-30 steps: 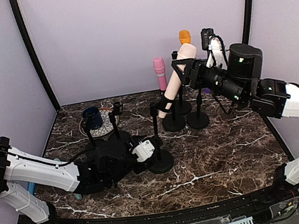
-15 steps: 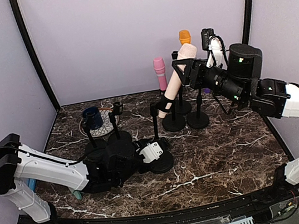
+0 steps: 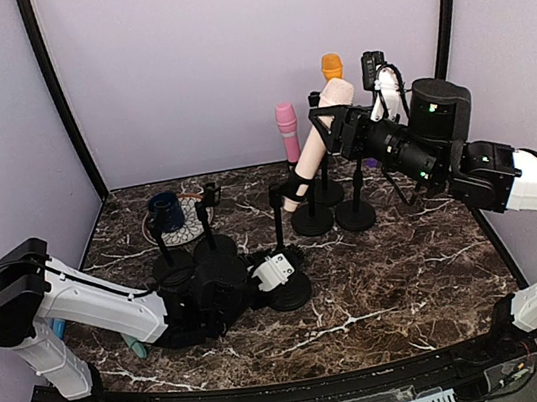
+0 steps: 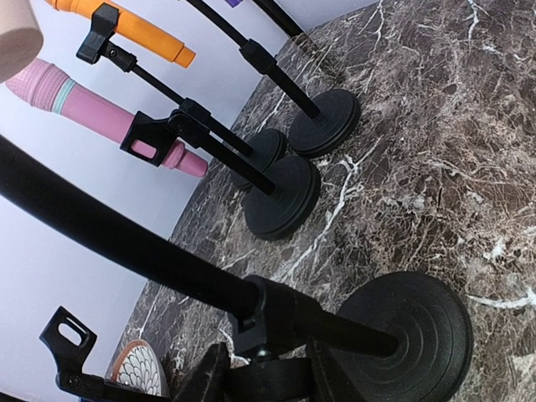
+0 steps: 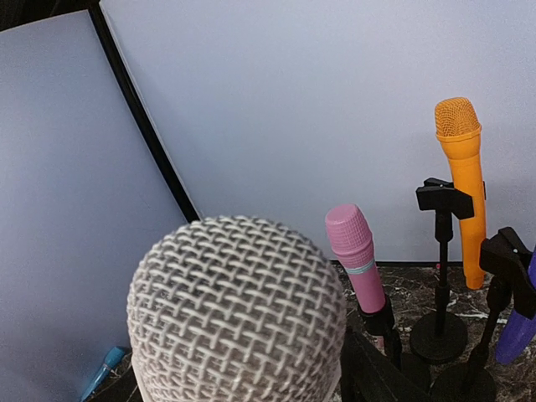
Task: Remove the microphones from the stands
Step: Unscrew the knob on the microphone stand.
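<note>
Top external view: right tool (image 3: 334,115) grips beige microphone (image 3: 312,152), which sits tilted in clip of front stand (image 3: 280,230). Left tool (image 3: 280,262) straddles stand pole low down; cannot tell if clamped. Best: pin stand firm, pull along microphone axis.

Looking over everything from where I stand, I can't make out any writing, label, brand mark, number or sign on anything here.
</note>
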You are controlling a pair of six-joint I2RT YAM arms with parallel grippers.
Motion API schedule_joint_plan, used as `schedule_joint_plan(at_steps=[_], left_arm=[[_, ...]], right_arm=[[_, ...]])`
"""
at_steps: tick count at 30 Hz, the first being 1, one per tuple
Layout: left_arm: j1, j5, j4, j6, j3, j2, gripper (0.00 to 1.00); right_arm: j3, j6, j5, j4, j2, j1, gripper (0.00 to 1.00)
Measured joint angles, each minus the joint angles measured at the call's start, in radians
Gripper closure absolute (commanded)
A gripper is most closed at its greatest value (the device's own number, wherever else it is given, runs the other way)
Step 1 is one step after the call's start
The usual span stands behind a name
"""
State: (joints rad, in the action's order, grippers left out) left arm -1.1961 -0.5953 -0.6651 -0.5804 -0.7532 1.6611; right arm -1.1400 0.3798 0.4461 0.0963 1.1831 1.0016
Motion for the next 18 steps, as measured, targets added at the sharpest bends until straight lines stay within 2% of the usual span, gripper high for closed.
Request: schedule_joint_plan(at_steps=[10, 18], left_arm=[[-0.002, -0.027, -0.001, 0.033, 0.0, 0.004, 0.83], [-0.002, -0.015, 0.008, 0.154, 0.0, 0.002, 0.87]], right_arm=[[0.003, 0.0, 0.0, -0.003, -0.006, 0.0, 0.36], [0.003, 0.0, 0.001, -0.008, -0.013, 0.0, 0.36]])
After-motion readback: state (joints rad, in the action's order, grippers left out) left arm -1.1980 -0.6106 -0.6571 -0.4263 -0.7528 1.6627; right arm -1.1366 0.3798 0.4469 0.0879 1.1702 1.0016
